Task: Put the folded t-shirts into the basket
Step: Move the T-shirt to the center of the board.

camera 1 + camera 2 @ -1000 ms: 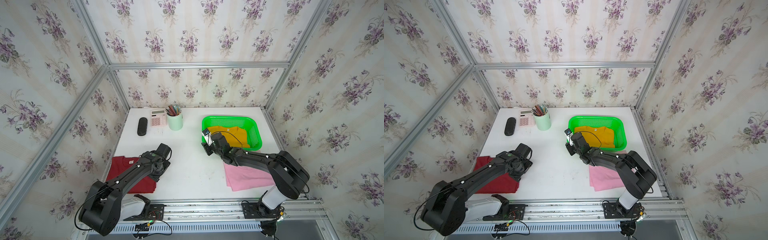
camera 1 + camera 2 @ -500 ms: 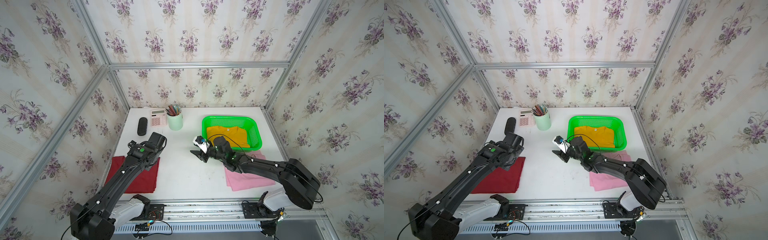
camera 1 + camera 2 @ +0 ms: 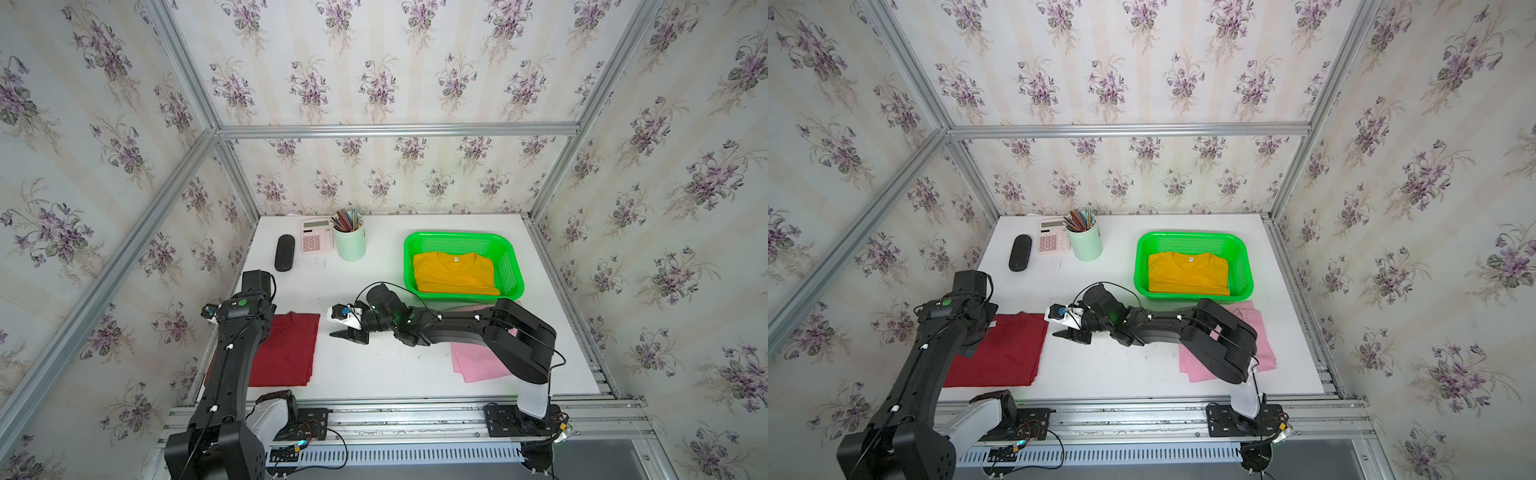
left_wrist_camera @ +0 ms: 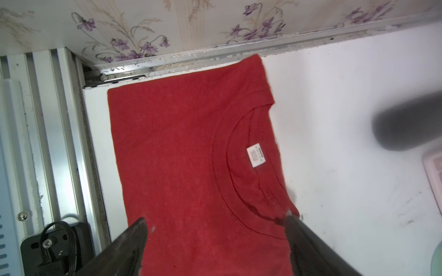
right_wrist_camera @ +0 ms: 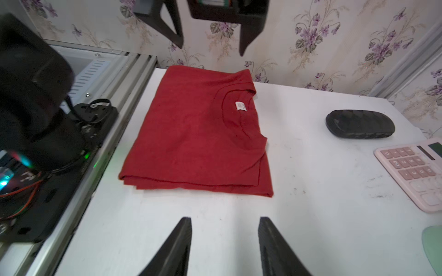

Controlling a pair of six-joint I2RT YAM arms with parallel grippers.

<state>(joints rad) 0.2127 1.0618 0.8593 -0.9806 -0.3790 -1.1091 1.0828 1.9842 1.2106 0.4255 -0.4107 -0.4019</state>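
A dark red t-shirt (image 3: 286, 353) (image 5: 198, 136) lies folded flat at the table's front left, its neck label up. My left gripper (image 4: 215, 221) hangs wide open above it, nothing between its fingers; the right wrist view shows this gripper (image 5: 210, 45) over the shirt's far edge. My right gripper (image 3: 345, 334) (image 5: 224, 218) is open and empty, well above bare table, pointing at the red shirt's near edge. The mustard yellow t-shirt (image 3: 455, 272) lies inside the green basket (image 3: 457, 237). The right arm covers part of the pink t-shirt (image 3: 1262, 332), which lies in front of the basket.
A black case (image 3: 284, 258), a pink calculator (image 3: 318, 236) and a pale green pencil cup (image 3: 351, 241) stand at the back left. The aluminium frame rail (image 4: 215, 51) runs close along the red shirt's outer edge.
My right gripper has swung left from the basket's corner to just right of the red shirt. The left arm has lifted off the red shirt's right edge to above it, and its jaws have widened.
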